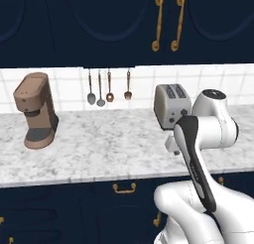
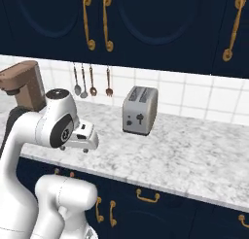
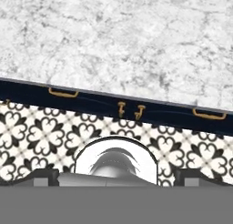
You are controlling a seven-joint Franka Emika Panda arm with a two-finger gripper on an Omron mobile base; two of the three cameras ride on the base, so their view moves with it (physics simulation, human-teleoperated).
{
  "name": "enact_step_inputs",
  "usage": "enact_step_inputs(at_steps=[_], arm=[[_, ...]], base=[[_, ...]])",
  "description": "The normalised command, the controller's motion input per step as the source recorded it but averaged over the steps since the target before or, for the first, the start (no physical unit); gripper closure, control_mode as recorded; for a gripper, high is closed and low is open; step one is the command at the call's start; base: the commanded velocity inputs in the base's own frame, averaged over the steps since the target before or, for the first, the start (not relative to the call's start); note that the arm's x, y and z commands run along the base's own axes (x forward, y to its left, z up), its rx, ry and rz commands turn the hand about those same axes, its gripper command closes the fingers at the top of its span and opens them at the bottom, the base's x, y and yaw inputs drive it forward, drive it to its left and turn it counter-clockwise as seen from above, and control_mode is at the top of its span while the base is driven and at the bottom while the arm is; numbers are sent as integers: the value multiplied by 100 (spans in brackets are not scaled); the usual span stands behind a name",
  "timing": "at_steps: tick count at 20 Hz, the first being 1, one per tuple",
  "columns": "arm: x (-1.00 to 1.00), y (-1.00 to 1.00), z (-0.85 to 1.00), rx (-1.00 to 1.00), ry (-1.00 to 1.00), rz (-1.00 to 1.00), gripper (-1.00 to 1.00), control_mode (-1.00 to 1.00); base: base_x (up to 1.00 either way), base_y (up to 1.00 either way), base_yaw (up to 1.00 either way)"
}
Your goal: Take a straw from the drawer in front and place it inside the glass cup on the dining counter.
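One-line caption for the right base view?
White arm raised before marble worktop holding silver toaster and brown coffee machine.

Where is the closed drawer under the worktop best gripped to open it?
The drawer: at the middle of its curved gold handle, from straight in front. The bar lies horizontal and seems to stand off the navy front, so fingers should close above and below it.

Polished marble worktop, brushed-metal toaster, glossy white tiled wall.
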Motion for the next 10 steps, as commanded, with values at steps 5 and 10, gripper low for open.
enact_step_inputs(at_steps=[5,10], arm=[[0,0,0,0,0,0,-100,100],[0,0,0,0,0,0,-100,100]], base=[[-25,-29,31],[-28,-27,36]])
